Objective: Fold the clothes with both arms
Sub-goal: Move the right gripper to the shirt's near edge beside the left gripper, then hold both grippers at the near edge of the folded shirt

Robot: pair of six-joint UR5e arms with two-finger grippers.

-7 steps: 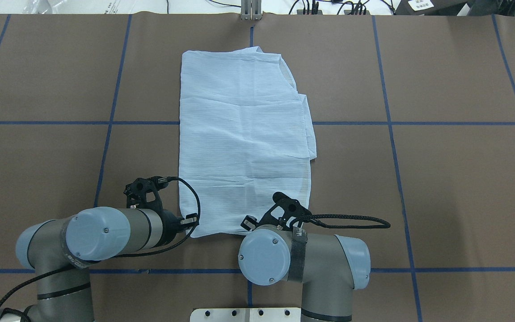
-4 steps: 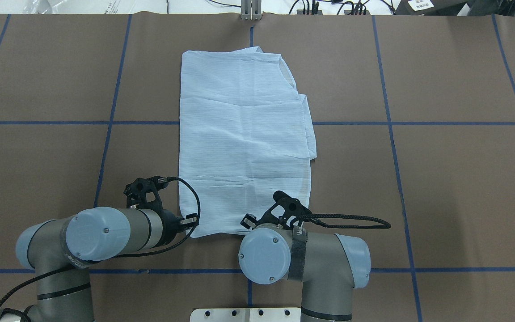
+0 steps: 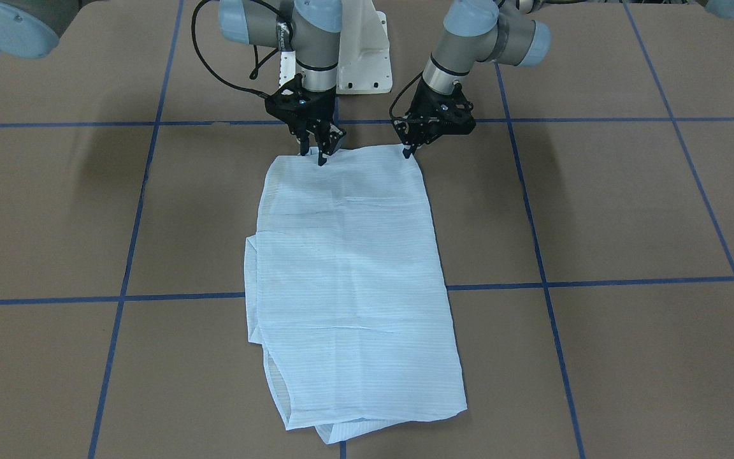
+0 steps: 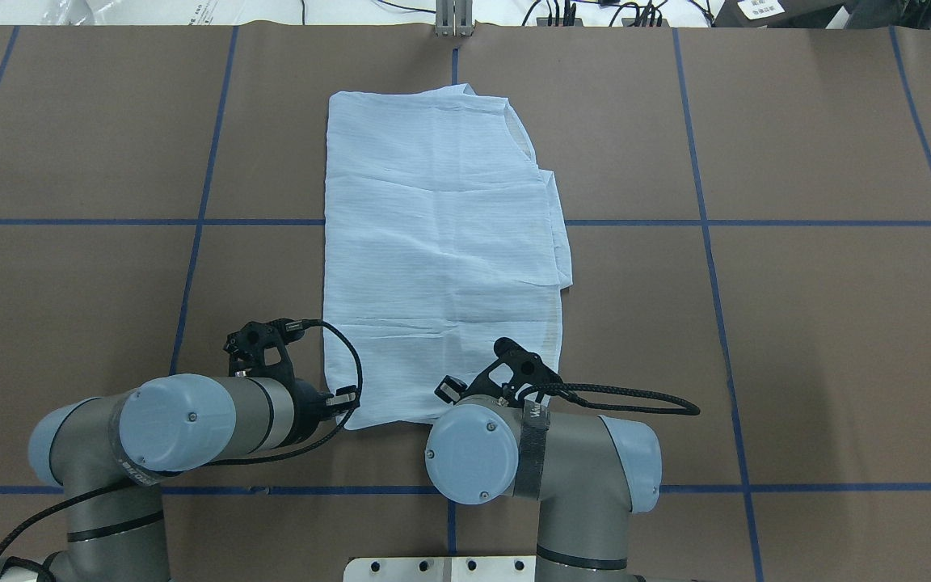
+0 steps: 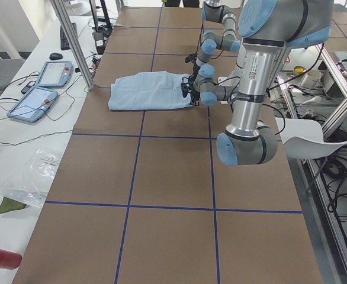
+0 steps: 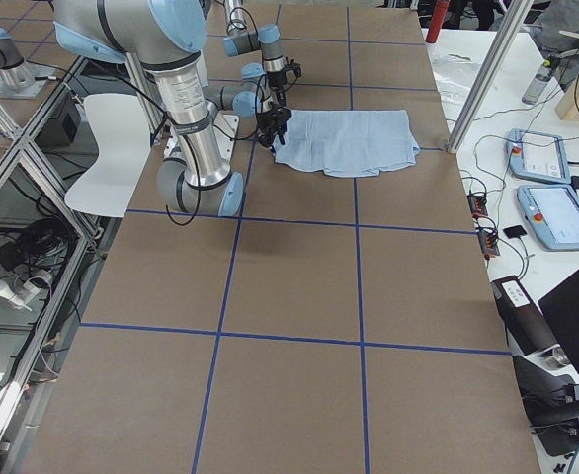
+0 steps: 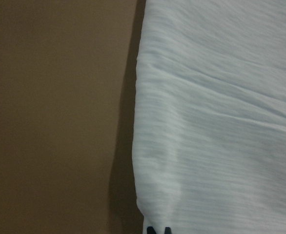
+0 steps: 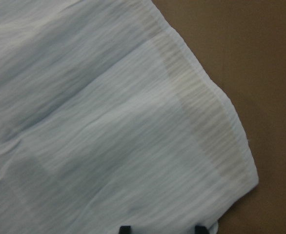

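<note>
- The shirt [image 3: 354,274] is lying flat on the table [image 3: 596,204] as a long folded rectangle. It is stretching away ahead of both sets of jaws, with its near hem sitting right at them.
- The left gripper [image 3: 410,152] is showing jaws drawn narrow, seemingly pinching one hem corner. Only a sliver of cloth is sitting between them, so the thin fabric is at risk of slipping out once lifting begins.
- The right gripper [image 3: 313,155] is standing with jaws wide and holding nothing, the hem lying between and beneath its tips. The other corner is lying outside those jaws, on the side away from the left gripper, so it is likely to droop and crease the fold.
- If the closing jaws are catching only the top layer, the lower layers may be left behind.
- With one side pinched and the other free, any lift now is risking a skewed shirt.
</note>
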